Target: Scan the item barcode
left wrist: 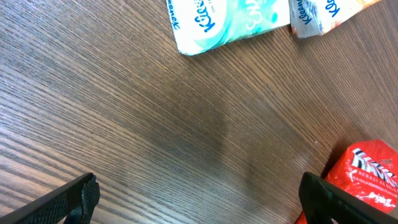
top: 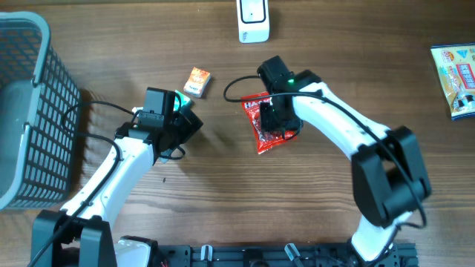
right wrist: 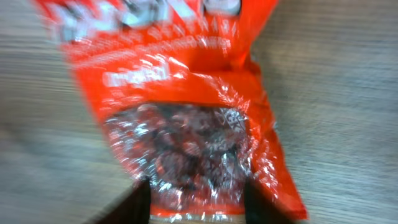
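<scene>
A red snack bag (top: 265, 138) with a clear window lies flat on the wooden table, just right of centre. My right gripper (top: 273, 117) hovers directly over it. In the blurred right wrist view its two dark fingers (right wrist: 138, 202) stand apart on either side of the window, and the bag (right wrist: 186, 124) spreads out wider than the gap. The white scanner (top: 253, 21) stands at the far edge. My left gripper (top: 190, 123) sits left of the bag. It is wide open (left wrist: 199, 205) over bare wood, and a corner of the bag (left wrist: 367, 168) shows beside its right finger.
A small orange box (top: 197, 81) lies between the scanner and my left gripper. A grey basket (top: 30, 111) fills the left edge. A blue-and-yellow snack bag (top: 454, 70) lies at the far right, and two packs (left wrist: 230, 22) show in the left wrist view.
</scene>
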`<state>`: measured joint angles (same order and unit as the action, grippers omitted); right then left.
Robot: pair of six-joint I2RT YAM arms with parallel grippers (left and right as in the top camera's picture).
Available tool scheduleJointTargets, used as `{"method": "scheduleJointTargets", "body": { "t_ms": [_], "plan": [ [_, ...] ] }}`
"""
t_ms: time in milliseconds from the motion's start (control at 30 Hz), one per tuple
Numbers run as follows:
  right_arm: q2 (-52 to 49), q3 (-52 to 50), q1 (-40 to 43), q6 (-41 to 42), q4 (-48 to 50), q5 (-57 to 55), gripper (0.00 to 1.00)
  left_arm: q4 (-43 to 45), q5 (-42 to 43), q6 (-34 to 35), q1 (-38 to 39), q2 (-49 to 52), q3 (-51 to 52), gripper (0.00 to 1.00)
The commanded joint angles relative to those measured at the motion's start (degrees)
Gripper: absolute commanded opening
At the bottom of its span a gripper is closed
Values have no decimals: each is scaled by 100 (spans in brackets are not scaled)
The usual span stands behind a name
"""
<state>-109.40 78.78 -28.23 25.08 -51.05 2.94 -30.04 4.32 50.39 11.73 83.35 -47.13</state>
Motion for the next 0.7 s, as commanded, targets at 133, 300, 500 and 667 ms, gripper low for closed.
{"method": "scheduleJointTargets", "body": {
  "t_ms": [133, 300, 500, 667],
  "plan": [
    [90, 136, 20, -402, 885, -101, 72, 0, -55, -48, 0, -31, 22, 100],
    [-627, 136, 35, -396, 1165, -542, 72, -2, -55, -48, 0, -31, 22, 100],
    [-96, 1069, 256, -223, -254, -1871, 84, 0, -55, -48, 0, -31, 22, 100],
    [439, 1631, 225, -1128, -1071, 361, 95, -2, -55, -46, 0, -31, 22, 100]
  ]
}}
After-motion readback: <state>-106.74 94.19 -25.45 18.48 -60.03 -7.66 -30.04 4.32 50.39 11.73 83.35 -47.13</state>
